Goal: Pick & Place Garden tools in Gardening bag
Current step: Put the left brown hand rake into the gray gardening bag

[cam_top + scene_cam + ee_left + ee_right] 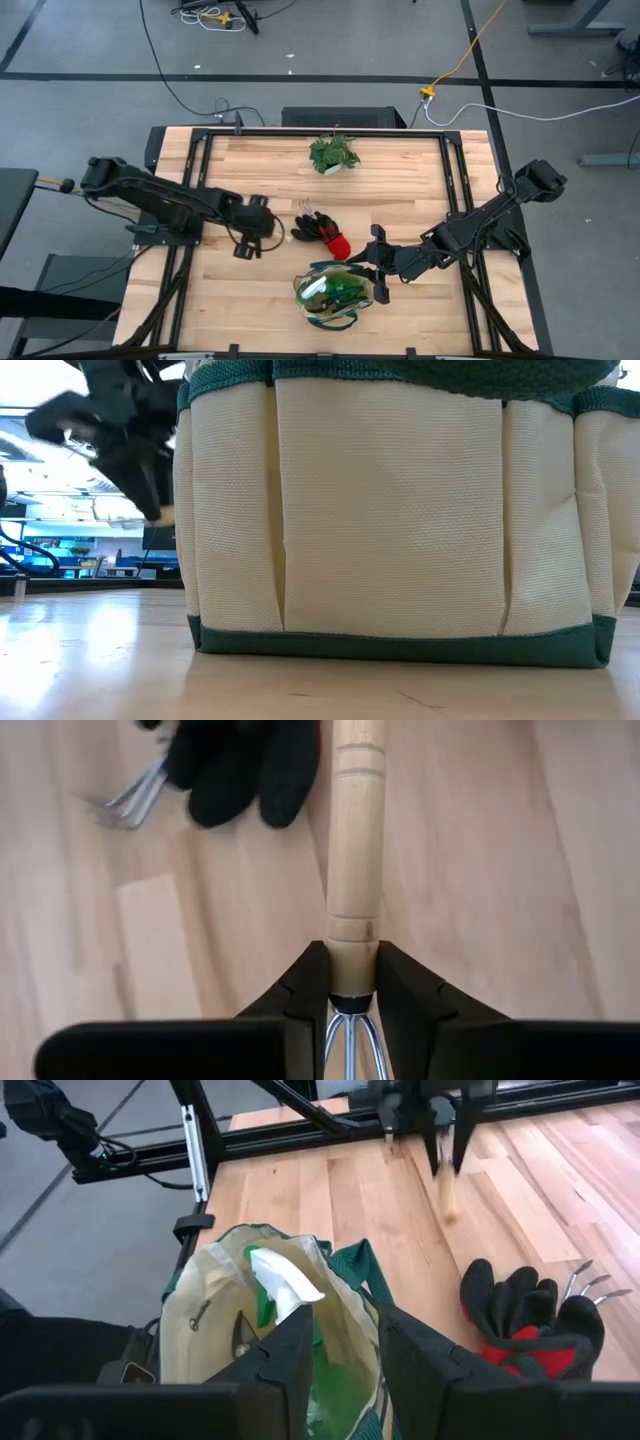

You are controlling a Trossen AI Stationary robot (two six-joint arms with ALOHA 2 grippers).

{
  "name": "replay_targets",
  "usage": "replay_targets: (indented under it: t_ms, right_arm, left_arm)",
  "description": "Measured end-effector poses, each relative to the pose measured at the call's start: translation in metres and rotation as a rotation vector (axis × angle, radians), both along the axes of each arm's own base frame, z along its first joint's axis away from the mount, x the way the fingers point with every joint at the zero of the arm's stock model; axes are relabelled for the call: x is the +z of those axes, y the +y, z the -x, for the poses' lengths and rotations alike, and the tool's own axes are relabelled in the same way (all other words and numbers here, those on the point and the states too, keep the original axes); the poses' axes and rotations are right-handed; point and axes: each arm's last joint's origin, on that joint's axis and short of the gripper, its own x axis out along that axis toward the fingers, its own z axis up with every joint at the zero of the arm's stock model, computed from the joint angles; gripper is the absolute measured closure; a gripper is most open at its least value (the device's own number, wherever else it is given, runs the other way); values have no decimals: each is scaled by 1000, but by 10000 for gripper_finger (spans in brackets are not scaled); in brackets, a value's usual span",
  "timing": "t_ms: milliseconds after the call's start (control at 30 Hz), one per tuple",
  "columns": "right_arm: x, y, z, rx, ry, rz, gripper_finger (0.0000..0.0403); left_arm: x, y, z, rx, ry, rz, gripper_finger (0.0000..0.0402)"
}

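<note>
The beige gardening bag with green trim stands upright near the table's near edge and fills the low view. The green spray bottle stands inside it. The red-and-black gloves lie on the table beyond the bag, with a small metal pronged rake partly under them. My left gripper, left of the gloves, is shut on a wooden-handled tool. My right gripper is open at the bag's right rim, with the green-trimmed rim between its fingers; whether they touch it I cannot tell. My left gripper pinches the wooden handle at its end next to the metal wires between its two fingers. The fingers point down and the handle runs out sideways from them. The tool is lifted clear of the table.
A leafy potted plant stands at the table's far middle. Black frame rails run along the left, right and far sides of the table. Bare wood lies between my left gripper and the bag.
</note>
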Motion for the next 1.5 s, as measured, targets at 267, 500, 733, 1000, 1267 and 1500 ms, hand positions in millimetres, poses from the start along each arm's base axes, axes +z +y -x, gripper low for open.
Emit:
replay_targets:
  t_ms: [267, 500, 733, 1000, 1267, 1500]
  right_arm:
    - [0, -1, 0, -10, -6, 6, 286]
    - [1, -1, -1, -37, -19, 17, 286]
    - [2, -1, -2, -45, -36, 11, 286]
    - [5, -1, -3, -46, -67, -7, 286]
    - [15, 2, -7, -25, -164, -13, 286]
    - [17, 2, -7, -14, -190, 2, 286]
  left_arm:
    - [38, 0, 19, 28, -233, 60, 335]
    - [61, -8, 17, -23, -463, 138, 335]
    - [76, -19, 11, -54, -626, 229, 335]
    - [91, -36, 9, -108, -774, 328, 335]
    - [104, -49, 7, -158, -907, 391, 335]
    - [95, -65, -13, -196, -955, 411, 335]
